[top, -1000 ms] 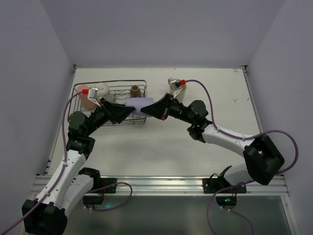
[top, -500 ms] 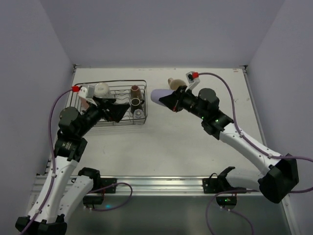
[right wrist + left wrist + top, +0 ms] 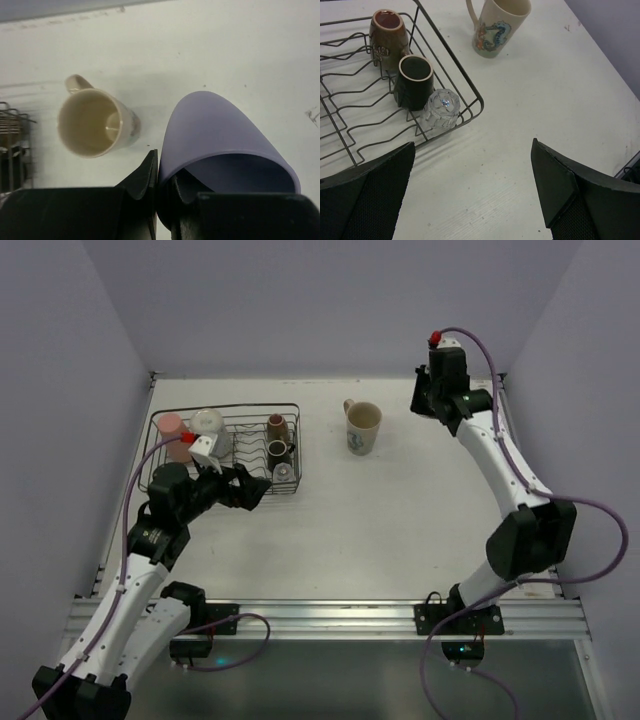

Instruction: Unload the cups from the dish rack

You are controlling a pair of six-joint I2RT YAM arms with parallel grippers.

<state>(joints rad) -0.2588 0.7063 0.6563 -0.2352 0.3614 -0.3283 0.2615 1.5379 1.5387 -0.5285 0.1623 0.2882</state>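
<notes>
White table (image 3: 400,510) between plain lavender-grey walls, with the dish rack (image 3: 230,407) at its far left.

**Change noted:** One second ago the right arm was at the rack's right end with the lavender tumbler (image 3: 225,135). It has since swung across to the table's far right corner. The right fingers (image 3: 140,182) are clamped on the tumbler's wall near the rim. The tumbler lies tilted with its mouth toward the wrist camera, above bare table to the right of the cream seahorse mug (image 3: 362,426). It does not appear to be set down yet.

**Left arm:** It has drawn back from the rack. The left fingers (image 3: 370,200) are spread wide and hold nothing, above the table just off the rack's near right corner.

**Rack contents:**
- salmon-pink tumbler (image 3: 171,426)
- pale mug (image 3: 208,421)
- brown cup (image 3: 387,30)
- black mug (image 3: 414,80)
- clear glass (image 3: 441,107), upside down in the near right corner

**Assessment:** One cup is unloaded, a second is in transit and five remain. The left arm is well placed for the clear glass.
</notes>
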